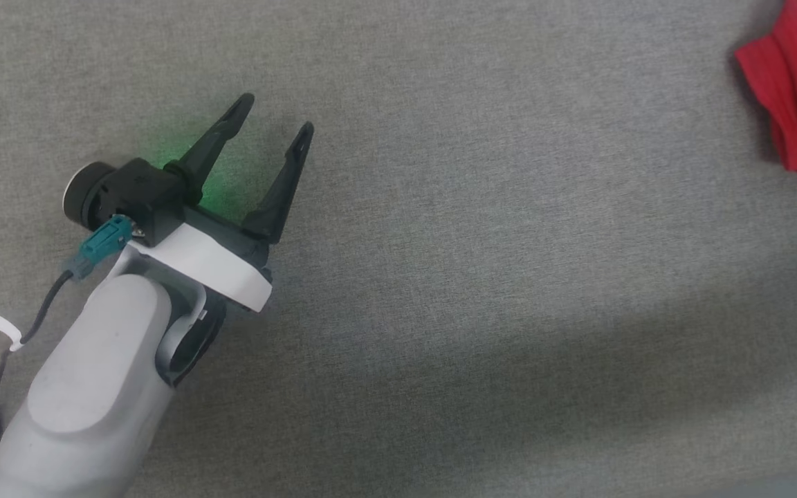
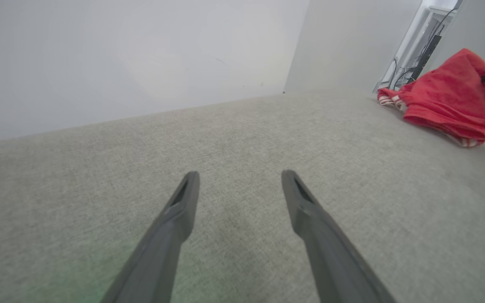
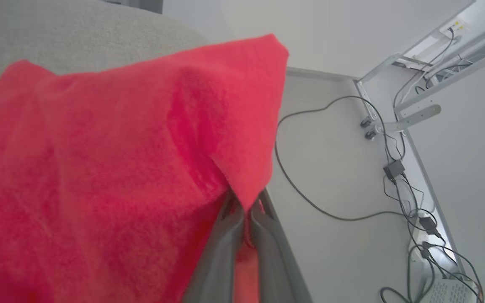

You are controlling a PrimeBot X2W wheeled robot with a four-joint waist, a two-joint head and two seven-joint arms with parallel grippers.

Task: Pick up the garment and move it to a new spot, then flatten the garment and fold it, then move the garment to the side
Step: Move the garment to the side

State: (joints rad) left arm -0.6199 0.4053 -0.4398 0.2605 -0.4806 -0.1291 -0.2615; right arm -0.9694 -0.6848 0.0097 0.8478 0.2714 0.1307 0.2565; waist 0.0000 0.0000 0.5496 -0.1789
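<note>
Grey fabric surface (image 1: 440, 277) carries the garment (image 3: 99, 168); cables (image 3: 339, 219) lie beyond.

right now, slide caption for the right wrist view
Right gripper shut on a fold of the red garment.

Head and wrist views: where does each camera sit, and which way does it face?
Head view: on the head, facing down at the grey surface; shows open left tool, forearm.
Left wrist view: on that wrist, along its fingers toward the garment.
Right wrist view: on that wrist, along the right tool, shut on the garment.
Shared: the garment.
</note>
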